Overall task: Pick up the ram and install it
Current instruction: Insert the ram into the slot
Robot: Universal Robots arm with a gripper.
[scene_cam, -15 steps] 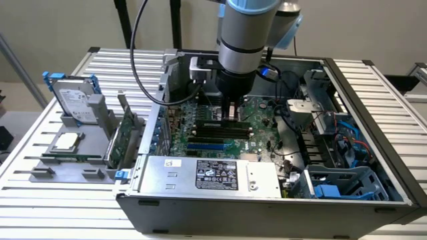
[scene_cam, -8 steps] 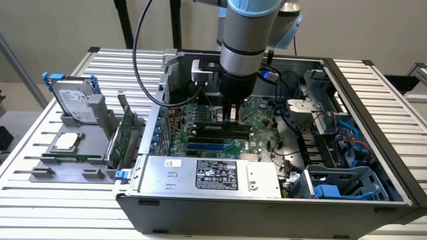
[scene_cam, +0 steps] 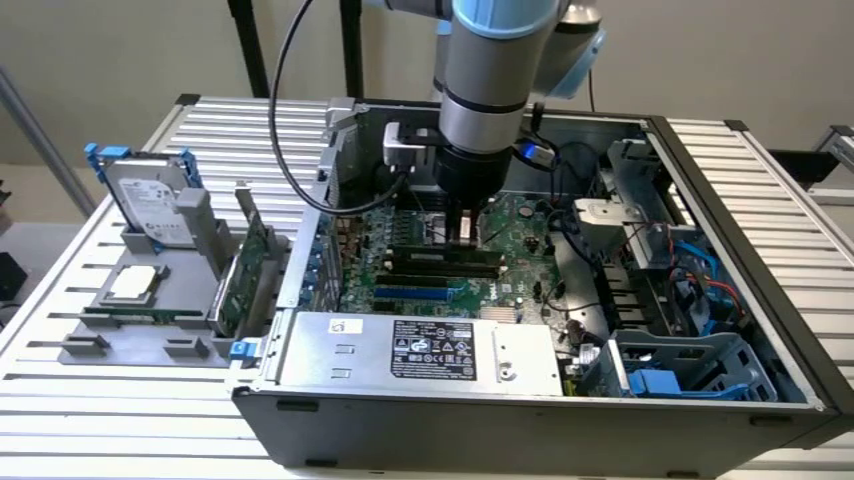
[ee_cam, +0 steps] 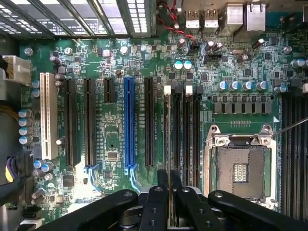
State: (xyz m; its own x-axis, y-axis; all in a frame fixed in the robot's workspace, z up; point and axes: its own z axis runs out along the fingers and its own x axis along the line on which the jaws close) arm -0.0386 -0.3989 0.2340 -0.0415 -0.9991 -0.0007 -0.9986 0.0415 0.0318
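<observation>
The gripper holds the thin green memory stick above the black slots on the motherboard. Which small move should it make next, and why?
Probably a short, straight descent. In the wrist view the thin green ram stick, seen edge-on, is clamped in the black gripper and runs along a long black memory slot with a white latch at its far end. Since the stick looks lined up with that slot, lowering seems better than shifting sideways. Whether it already touches the slot cannot be told.

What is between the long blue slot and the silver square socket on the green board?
In the wrist view, black slots and the ram lie between the blue slot and the socket.
</observation>
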